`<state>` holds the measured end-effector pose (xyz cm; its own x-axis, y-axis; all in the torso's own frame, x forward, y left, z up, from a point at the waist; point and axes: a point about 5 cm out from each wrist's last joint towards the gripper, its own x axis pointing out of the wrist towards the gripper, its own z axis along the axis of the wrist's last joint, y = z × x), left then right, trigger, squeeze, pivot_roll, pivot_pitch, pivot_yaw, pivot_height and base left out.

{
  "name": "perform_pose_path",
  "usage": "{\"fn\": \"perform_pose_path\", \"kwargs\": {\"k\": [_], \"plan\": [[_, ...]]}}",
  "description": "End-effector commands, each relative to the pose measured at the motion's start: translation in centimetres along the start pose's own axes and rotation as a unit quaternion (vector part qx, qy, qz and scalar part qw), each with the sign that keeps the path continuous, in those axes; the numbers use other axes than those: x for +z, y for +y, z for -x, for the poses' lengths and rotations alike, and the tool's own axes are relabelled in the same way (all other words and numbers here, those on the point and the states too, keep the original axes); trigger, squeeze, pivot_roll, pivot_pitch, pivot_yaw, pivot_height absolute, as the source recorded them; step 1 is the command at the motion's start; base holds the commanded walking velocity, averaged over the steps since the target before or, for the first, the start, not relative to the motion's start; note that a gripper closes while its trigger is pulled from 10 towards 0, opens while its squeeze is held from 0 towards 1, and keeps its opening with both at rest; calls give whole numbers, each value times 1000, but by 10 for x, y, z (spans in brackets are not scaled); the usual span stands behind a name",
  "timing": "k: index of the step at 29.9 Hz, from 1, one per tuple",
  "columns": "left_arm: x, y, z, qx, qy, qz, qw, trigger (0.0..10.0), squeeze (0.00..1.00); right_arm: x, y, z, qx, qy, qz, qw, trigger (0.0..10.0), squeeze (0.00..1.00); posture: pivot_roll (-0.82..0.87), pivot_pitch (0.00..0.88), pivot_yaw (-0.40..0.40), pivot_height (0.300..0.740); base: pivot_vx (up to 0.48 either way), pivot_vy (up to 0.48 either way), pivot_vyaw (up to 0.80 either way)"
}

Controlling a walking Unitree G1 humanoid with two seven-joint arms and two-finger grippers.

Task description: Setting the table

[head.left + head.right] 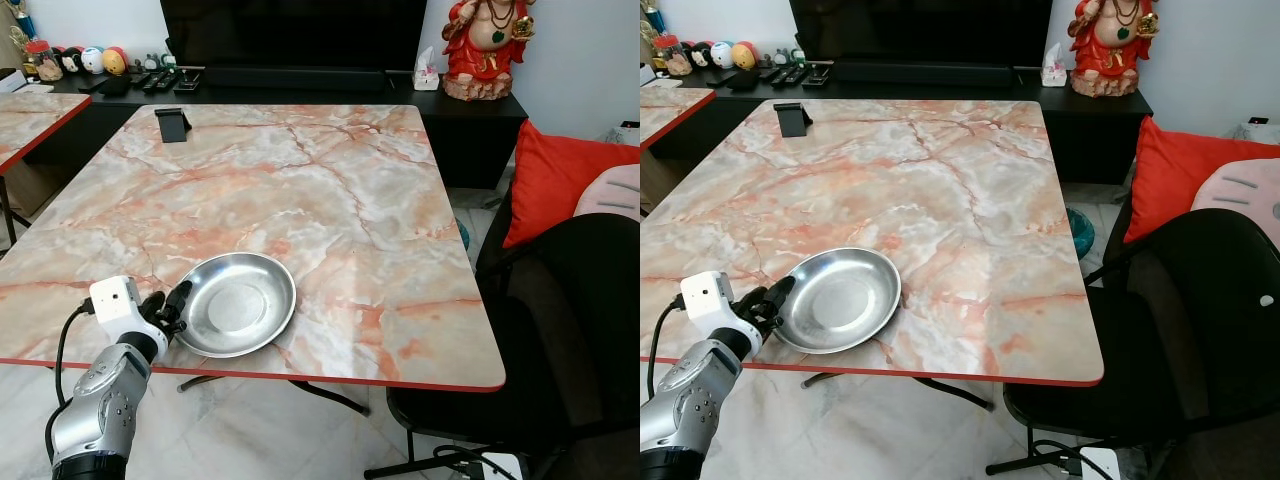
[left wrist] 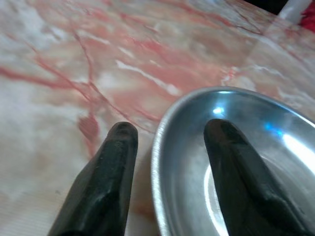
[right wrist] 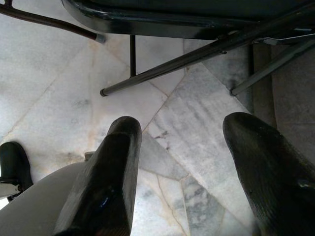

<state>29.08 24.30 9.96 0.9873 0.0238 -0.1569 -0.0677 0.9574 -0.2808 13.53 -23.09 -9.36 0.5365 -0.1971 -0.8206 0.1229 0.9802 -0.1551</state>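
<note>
— What's in front of you?

— A big marble table (image 1: 330,190) takes up most of the frame. A black chair (image 1: 560,330) sits at the lower right with a red cushion (image 1: 560,180) above it, and a small black stand (image 1: 172,124) is on the table's far side, upper left. A steel plate (image 1: 238,303) lies low and left of centre, near the table's front edge.

— Where's your hand?

— My left gripper (image 1: 166,306) is at the plate's left rim, lower left of the frame. In the left wrist view the fingers (image 2: 108,177) are spread: one is outside the rim over the marble, the other is over the bowl of the plate, so the rim runs between them. They aren't clamped on it; I can see gaps on both sides.

— And the other arm?

— My right gripper (image 3: 182,162) hangs open over the floor, beside the chair legs, idle.

— So what does the next move turn on?

— The plate lies just to the right of my left gripper, and it's round, so there's no long axis to line up with. The left arm is plainly the nearer. I'd judge that either pinching the rim or backing off would need only a small motion.
</note>
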Motion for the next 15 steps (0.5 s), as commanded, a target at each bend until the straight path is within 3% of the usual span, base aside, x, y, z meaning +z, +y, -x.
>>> {"fn": "perform_pose_path", "kwargs": {"k": [1, 4, 5, 8, 12, 15], "plan": [[12, 2, -1, 9, -30, -13, 999, 10000, 0, -1, -1, 0, -1, 2, 1, 1000, 10000, 0, -61, 0, 20, 740, 0, 0, 0], [32, 4, 4, 14, -100, 3, 995, 10000, 0, -1, -1, 0, -1, 2, 2, 1000, 10000, 0, -63, 0, 21, 740, 0, 0, 0], [32, 4, 4, 14, -100, 3, 995, 10000, 0, -1, -1, 0, -1, 2, 2, 1000, 10000, 0, -63, 0, 21, 740, 0, 0, 0], [48, -1, 11, 12, -154, -63, 986, 10000, 0, -2, -1, 0, -1, 3, 4, 1000, 10000, 0, -59, 0, 18, 740, 0, 0, 0], [54, -22, 12, -25, -174, -142, 974, 10000, 0, -2, -1, 1, 0, 3, 5, 1000, 10000, 0, -56, 0, 15, 740, 0, 0, 0], [54, -39, 11, -57, -178, -175, 967, 10000, 0, -3, 0, 1, 0, 2, 5, 1000, 10000, 0, -56, 0, 14, 740, 0, 0, 0]]}}
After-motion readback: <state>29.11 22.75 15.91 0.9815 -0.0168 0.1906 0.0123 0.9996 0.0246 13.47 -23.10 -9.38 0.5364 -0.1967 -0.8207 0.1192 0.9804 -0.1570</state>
